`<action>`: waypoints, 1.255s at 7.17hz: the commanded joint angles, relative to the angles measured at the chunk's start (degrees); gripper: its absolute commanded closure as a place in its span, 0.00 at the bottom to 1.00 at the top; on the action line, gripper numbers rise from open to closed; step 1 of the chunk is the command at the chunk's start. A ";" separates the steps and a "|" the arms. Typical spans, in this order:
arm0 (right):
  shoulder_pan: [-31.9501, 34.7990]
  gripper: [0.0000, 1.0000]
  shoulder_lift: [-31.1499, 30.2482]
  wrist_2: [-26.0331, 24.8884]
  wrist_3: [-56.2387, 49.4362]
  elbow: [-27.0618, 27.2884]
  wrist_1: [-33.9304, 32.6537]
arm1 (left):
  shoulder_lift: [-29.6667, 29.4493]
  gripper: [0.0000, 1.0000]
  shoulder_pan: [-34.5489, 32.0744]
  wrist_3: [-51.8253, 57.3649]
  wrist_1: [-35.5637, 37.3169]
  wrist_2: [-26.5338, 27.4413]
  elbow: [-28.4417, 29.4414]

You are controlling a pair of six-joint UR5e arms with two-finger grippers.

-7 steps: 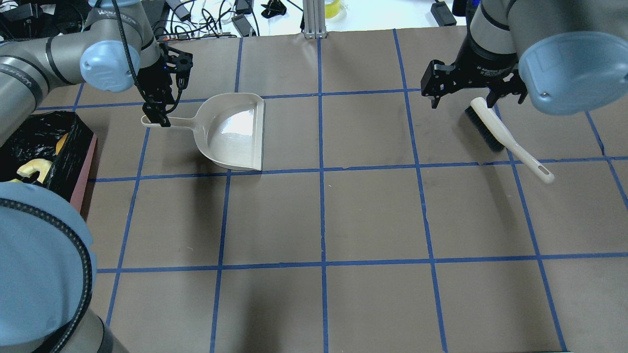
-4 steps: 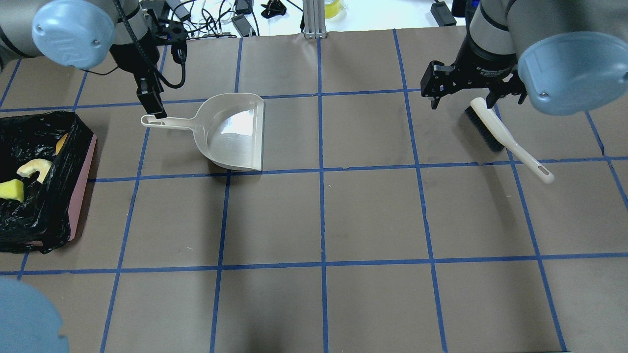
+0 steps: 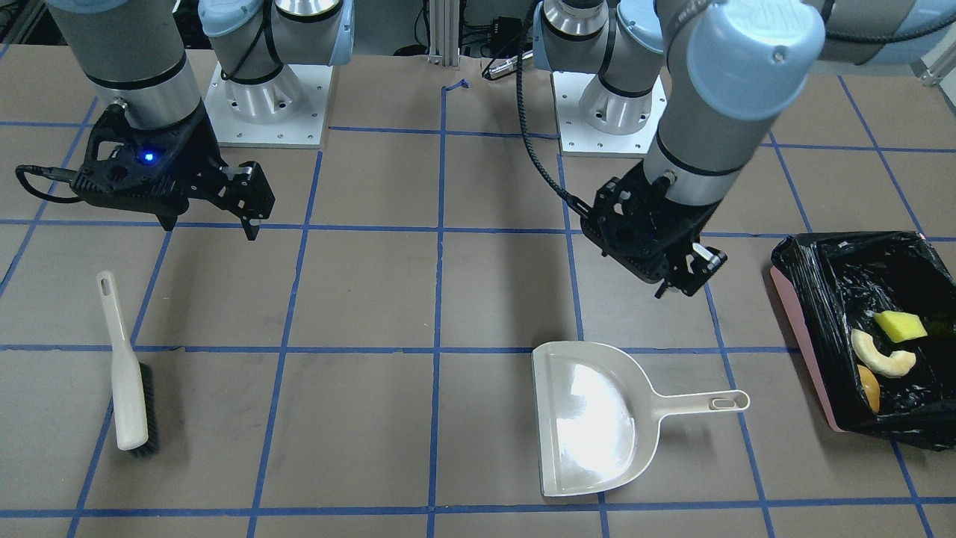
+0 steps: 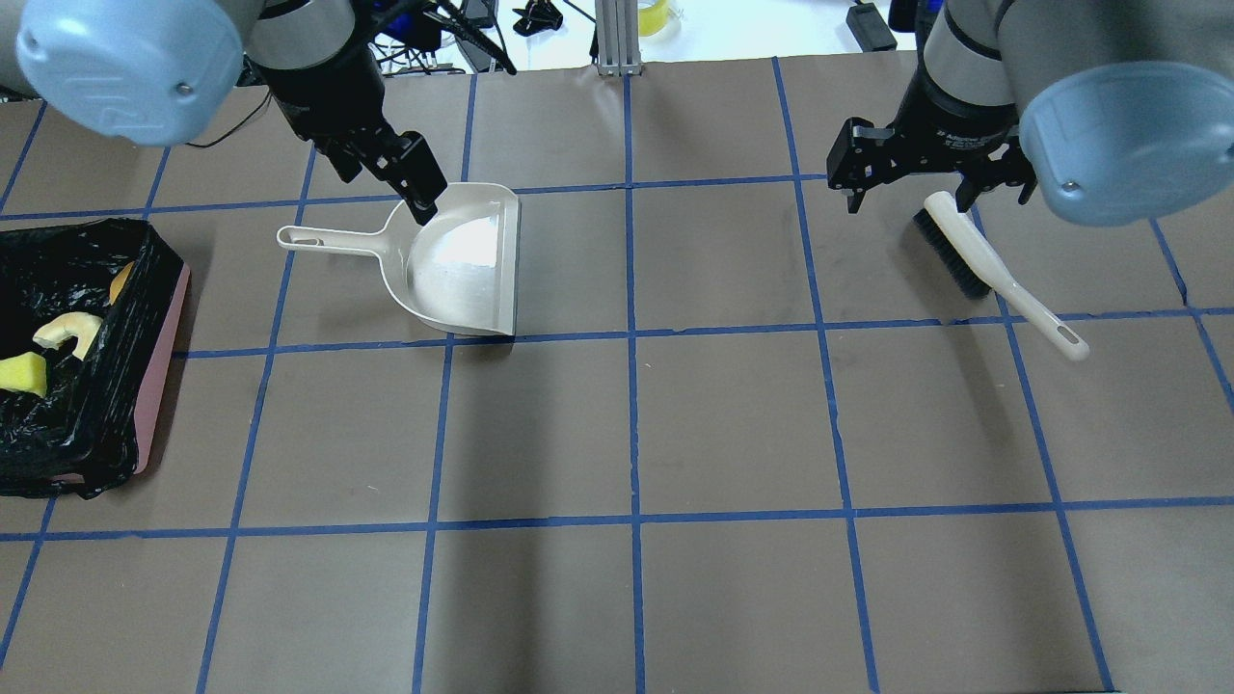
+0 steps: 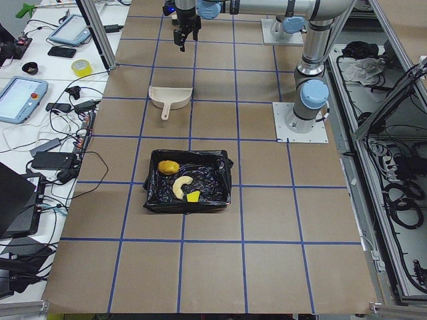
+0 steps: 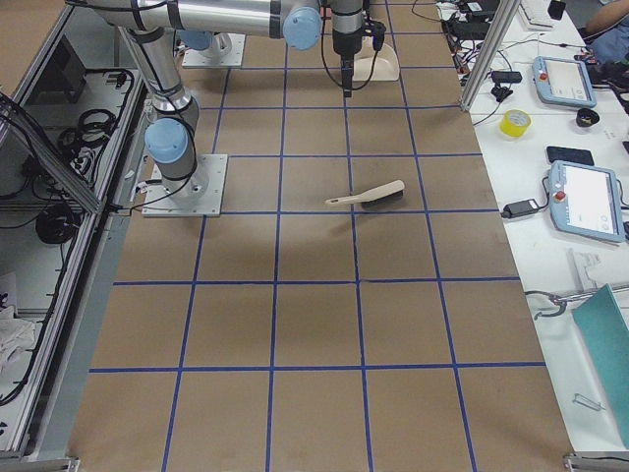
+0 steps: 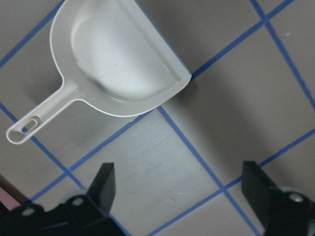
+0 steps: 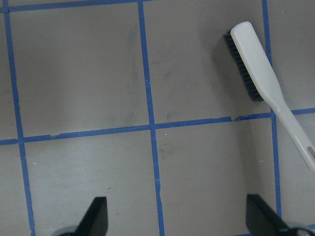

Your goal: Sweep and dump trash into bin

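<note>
The pink bin (image 4: pixel 159 386) with its black bag stands at the table's left end and also shows in the front view (image 3: pixel 808 345). In it lie the tan crescent (image 3: pixel 881 357), the yellow-green wedge (image 3: pixel 900 325) and the golden-brown lump (image 3: pixel 868 387). The cream dustpan (image 4: pixel 463 260) lies empty on the table. My left gripper (image 4: pixel 386 193) hangs open and empty above the table on the robot's side of the dustpan (image 7: pixel 118 64). My right gripper (image 4: pixel 906 198) is open and empty, above and beside the brush (image 4: pixel 983 260).
The brush (image 3: pixel 127 381) lies flat with its handle towards the robot. Blue tape lines grid the brown table. Cables and small devices lie beyond the far edge (image 4: pixel 424 39). Side benches hold tablets and tape rolls (image 6: pixel 516 123).
My left gripper has lifted off the dustpan handle's end and swung right, over the pan's back. The dustpan has stayed put. The right arm has not moved.
</note>
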 commanded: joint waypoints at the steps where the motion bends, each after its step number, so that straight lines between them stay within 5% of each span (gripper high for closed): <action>1: 0.00 0.00 0.04 0.03 0.03 -0.10 -0.08 | 5.42 0.00 4.02 -8.98 -4.87 -0.07 -0.41; 4: 0.00 0.00 -0.05 0.29 0.47 -0.01 -0.08 | 8.68 0.00 5.79 -19.73 -4.03 -0.07 -4.18; 9: 0.00 0.00 -0.23 -0.06 1.35 -0.01 0.10 | 10.28 0.00 5.88 -19.83 -3.66 3.79 -5.77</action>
